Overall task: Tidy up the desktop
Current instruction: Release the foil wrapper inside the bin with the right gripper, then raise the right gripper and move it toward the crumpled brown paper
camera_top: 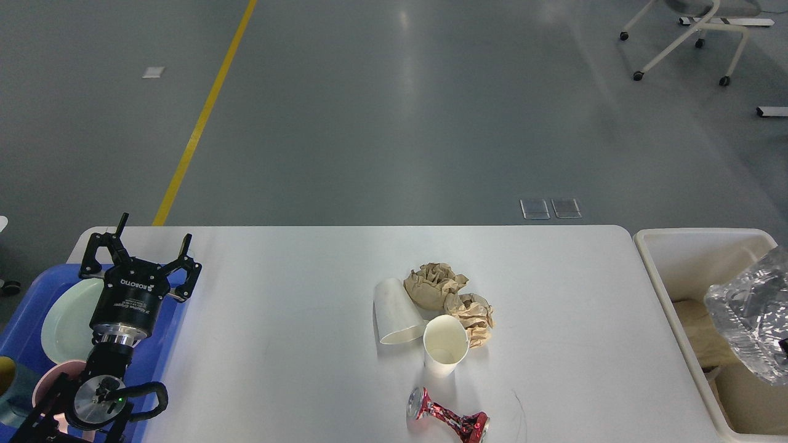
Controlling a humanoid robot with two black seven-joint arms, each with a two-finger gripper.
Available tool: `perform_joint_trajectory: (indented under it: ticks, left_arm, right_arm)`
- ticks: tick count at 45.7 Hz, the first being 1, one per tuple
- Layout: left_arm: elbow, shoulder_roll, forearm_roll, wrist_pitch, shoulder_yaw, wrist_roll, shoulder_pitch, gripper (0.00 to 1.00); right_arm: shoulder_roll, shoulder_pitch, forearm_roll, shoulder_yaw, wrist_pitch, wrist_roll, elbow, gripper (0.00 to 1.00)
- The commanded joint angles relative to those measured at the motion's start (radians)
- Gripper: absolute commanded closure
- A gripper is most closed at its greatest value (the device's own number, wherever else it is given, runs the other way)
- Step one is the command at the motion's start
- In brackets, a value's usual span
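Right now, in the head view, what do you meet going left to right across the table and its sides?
Blue tray → left gripper → tipped white cup → upright paper cup → cream bin → crumpled silver foil.

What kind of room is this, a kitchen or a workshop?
Probably a lab or industrial test hall, not a kitchen: a wide grey polished floor with a yellow line painted on it, a wheeled office chair, and staged rubbish on the white desktop.

Grey floor [394, 123], yellow line [203, 117], wheeled chair [689, 37] — perhaps an office one.
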Motion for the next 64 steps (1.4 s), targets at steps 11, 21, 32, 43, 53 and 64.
perform_joint_trajectory:
  ticks: [11, 21, 32, 43, 53, 64]
  left_arm:
    - [0.000, 0.000, 0.000, 0.001, 0.000, 0.000, 0.000, 0.04]
    - [0.000, 0.000, 0.000, 0.000, 0.001, 0.002, 0.000, 0.04]
    - [0.000, 0.000, 0.000, 0.000, 0.000, 0.002, 0.000, 0.04]
    - [0.000, 0.000, 0.000, 0.000, 0.000, 0.002, 0.000, 0.04]
    - [0.000, 0.000, 0.000, 0.000, 0.000, 0.002, 0.000, 0.04]
    - [0.000, 0.000, 0.000, 0.000, 0.000, 0.002, 0.000, 0.04]
  right_arm:
    - [0.169, -0.070, 0.000, 0.014, -0.007, 0.000, -0.175, 1.00]
    - [0.178, -0.070, 0.000, 0.014, -0.007, 0.000, -0.175, 1.00]
    - [0.178, -0.084, 0.000, 0.007, -0.011, 0.000, -0.175, 0.83]
    - [0.172, -0.098, -0.009, 0.002, -0.057, 0.001, -0.161, 0.00]
    - [0.160, -0.090, -0.019, 0.000, -0.054, 0.001, -0.155, 0.00]
    - [0.116, -0.024, -0.055, -0.003, -0.027, 0.001, -0.117, 0.00]
